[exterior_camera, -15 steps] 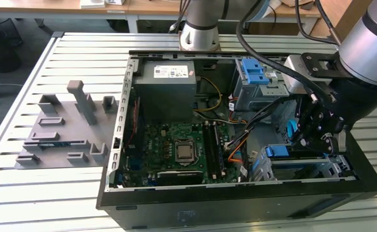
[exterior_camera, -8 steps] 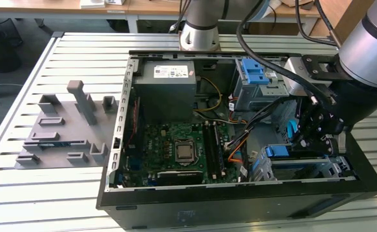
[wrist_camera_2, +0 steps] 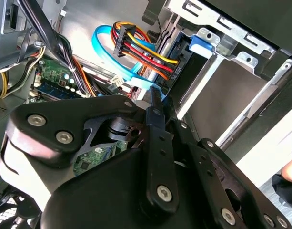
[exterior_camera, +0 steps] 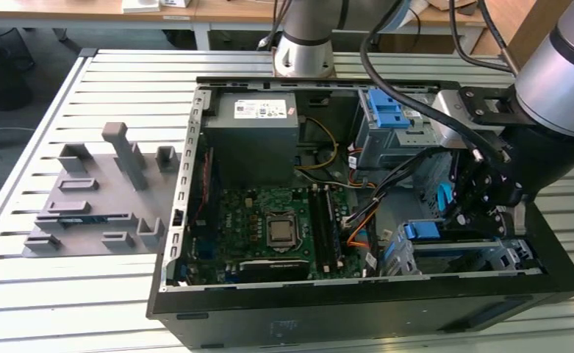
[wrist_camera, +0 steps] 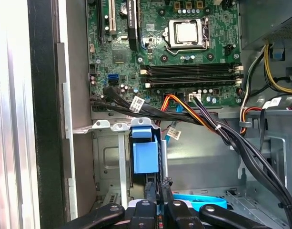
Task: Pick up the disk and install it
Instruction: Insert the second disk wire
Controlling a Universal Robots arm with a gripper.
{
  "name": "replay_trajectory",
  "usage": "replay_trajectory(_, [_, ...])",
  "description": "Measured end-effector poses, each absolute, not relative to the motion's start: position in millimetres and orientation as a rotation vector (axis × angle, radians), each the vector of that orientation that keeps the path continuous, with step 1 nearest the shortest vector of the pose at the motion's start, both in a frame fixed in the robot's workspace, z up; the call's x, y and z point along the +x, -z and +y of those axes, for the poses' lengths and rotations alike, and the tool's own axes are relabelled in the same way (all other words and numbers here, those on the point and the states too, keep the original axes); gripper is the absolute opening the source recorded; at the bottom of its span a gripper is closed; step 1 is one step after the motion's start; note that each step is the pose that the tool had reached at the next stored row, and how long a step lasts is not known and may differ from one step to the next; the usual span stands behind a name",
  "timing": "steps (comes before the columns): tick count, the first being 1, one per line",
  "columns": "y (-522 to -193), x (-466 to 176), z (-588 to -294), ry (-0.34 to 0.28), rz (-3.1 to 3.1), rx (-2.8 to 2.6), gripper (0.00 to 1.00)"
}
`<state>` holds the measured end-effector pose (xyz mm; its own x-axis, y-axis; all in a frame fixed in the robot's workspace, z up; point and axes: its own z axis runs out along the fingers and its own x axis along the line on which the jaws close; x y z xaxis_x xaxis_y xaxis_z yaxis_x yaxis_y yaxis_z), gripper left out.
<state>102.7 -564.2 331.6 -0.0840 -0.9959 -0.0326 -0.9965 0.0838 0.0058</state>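
gripper point(wrist_camera: 156, 196) low in the case's right bay, jaws narrow | disk point(wrist_camera: 145, 155) upright in its slot (blue carrier end, first wrist view) | exterior view: grey fixture point(exterior_camera: 101, 193) far left

The disk point(wrist_camera: 146, 152) stood on its edge in a metal bay of the computer case, directly in front of the end effector point(wrist_camera: 157, 185) and very close to its tip. In the first wrist view mostly its blue plastic carrier was seen: a flat blue end face with a rounded tab above it, and a thin dark edge beside it. Its label was hidden. In the exterior view the blue end point(exterior_camera: 421, 230) showed just left of the end effector's tip, flat on top of the bay's left end.
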Motion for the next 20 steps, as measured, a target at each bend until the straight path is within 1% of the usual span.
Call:
replay_trajectory(13, [-328.8,102.8,-564.9,-0.041,2.298,-2.113,0.16])
replay_trajectory(14, [-328.8,102.8,-564.9,-0.041,2.298,-2.113,0.17])
replay_trajectory(15, [-328.9,102.8,-564.8,-0.041,2.298,-2.113,0.23])
replay_trajectory(20, [-332.1,102.8,-564.9,-0.041,2.298,-2.113,0.23])
